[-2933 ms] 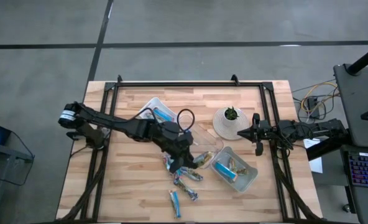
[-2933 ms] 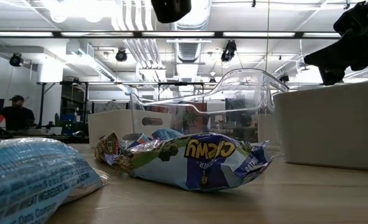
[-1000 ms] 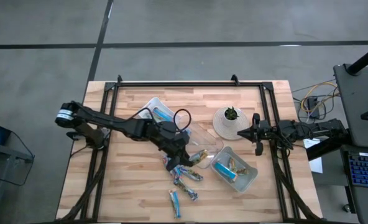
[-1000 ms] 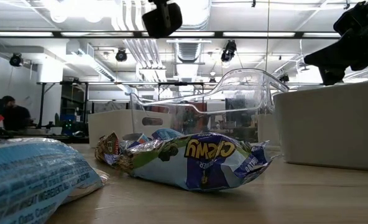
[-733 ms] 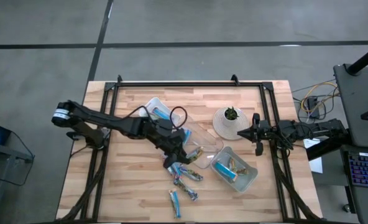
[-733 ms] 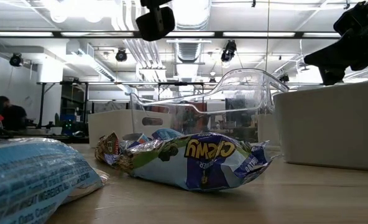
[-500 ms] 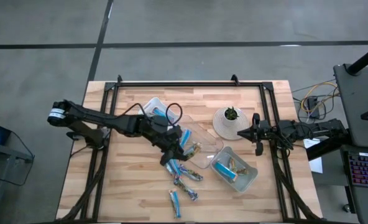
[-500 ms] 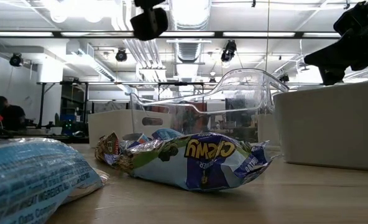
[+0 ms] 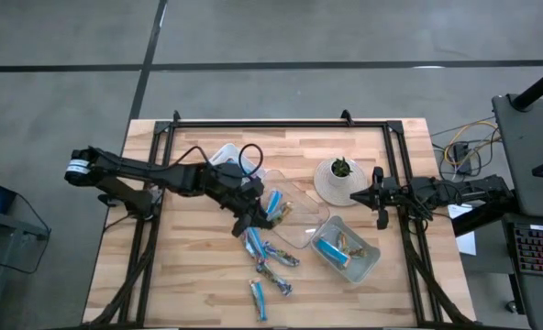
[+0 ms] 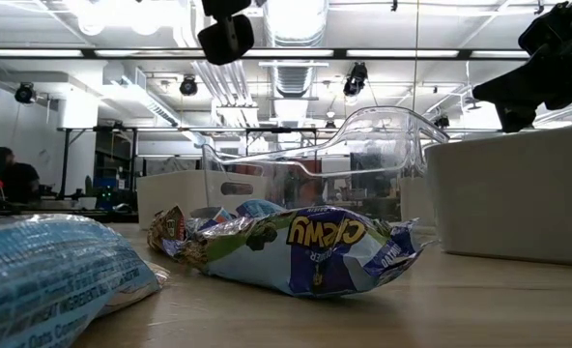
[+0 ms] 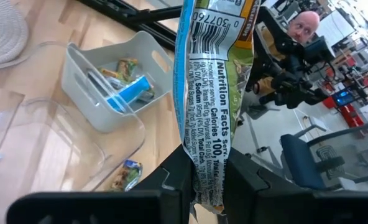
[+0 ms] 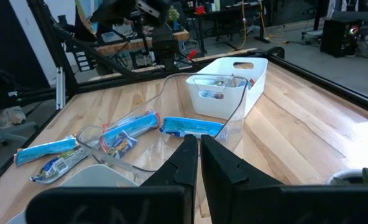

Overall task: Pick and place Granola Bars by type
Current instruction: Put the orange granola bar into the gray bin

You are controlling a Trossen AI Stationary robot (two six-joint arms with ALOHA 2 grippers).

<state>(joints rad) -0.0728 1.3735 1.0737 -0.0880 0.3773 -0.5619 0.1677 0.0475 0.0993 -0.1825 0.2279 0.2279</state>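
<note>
Wooden table under shop lights: a green-and-blue granola bar hung clamped in the left gripper, above the clear tray — other bars lay nearby; the right gripper waited beside the planter, fingers pressed together

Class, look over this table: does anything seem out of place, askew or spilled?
Yes. Several granola bars lie loose on the table, outside the trays. The clear tray sits askew between the two white trays. The left gripper holds one bar in the air.
</note>
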